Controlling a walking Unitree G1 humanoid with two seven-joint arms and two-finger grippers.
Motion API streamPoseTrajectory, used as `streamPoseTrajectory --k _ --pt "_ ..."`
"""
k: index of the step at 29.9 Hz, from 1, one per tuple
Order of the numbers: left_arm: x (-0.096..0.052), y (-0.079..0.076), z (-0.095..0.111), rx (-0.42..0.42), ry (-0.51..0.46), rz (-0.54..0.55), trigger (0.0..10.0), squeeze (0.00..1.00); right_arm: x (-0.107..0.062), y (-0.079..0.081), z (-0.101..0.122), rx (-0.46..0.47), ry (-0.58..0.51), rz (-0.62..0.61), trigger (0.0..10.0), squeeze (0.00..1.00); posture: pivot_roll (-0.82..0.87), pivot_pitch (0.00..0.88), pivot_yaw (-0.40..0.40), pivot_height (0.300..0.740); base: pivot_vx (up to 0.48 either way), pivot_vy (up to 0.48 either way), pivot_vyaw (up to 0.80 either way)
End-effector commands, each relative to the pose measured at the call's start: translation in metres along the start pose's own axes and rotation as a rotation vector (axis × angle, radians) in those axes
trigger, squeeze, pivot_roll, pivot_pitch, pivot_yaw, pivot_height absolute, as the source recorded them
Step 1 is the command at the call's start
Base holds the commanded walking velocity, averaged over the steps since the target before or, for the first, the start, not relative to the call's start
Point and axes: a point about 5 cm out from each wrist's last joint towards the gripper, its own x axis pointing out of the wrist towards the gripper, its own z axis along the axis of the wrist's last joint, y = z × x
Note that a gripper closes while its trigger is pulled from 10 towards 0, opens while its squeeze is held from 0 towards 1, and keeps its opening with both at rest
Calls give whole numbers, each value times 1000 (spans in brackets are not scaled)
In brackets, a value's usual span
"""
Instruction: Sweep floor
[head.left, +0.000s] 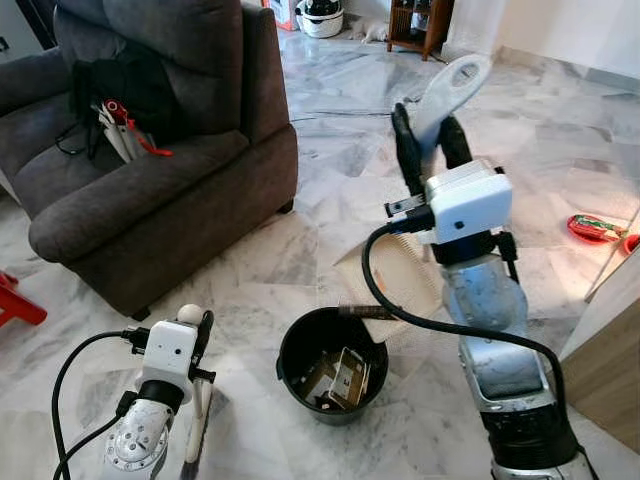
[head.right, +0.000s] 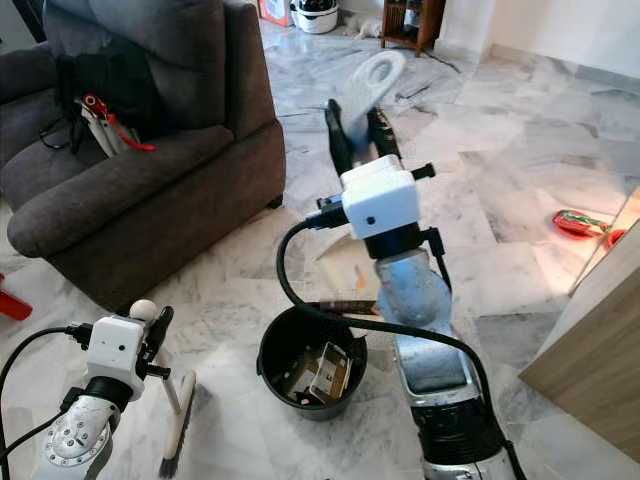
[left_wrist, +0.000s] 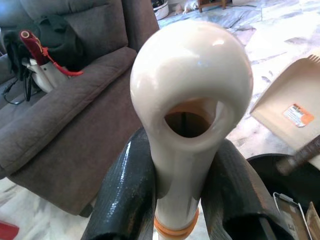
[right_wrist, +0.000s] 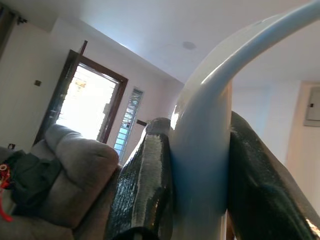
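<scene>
One dustpan (head.left: 405, 262): cream pan tipped over the far rim of one black bin (head.left: 332, 365), handle rising upright into the right gripper (head.left: 432, 135), jaws clamped on it. One brush (head.right: 178, 425): bristles on the marble floor (head.left: 560, 130) left of the bin, handle upright, held tight in the left gripper (head.left: 197, 335). One sofa (head.left: 150, 180) behind.

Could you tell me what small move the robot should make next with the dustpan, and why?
Probably keep it tipped until the brown piece on its edge slides in. The right gripper holds the dustpan handle up, the pan tipped over the black bucket, where debris already lies. The left gripper holds the brush upright, ready to sweep.
</scene>
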Motion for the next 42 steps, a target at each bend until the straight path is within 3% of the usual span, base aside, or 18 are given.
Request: streamPoseTrajectory --k 1,12,16,24,38,42 --pt "-1 5 2 32 -9 8 10000 0 5 0 13 2 -76 -8 10000 0 60 101 100 740 0 0 0" --pt "-1 5 2 33 -10 6 10000 0 6 -1 14 -9 -80 -21 10000 0 60 99 100 740 0 0 0" --pt "-1 5 2 30 -9 7 10000 0 5 -10 9 -138 -61 -59 10000 0 57 99 98 740 0 0 0" --pt "-1 4 2 28 -10 8 10000 0 3 -33 -2 -241 8 -191 10000 0 55 101 96 740 0 0 0" --pt "0 3 2 19 -13 5 10000 0 -43 -62 -51 -373 212 -230 10000 0 52 97 93 740 0 0 0" --pt "0 3 2 20 -15 4 10000 0 -55 -62 -63 -335 266 -233 10000 0 51 97 93 740 0 0 0"
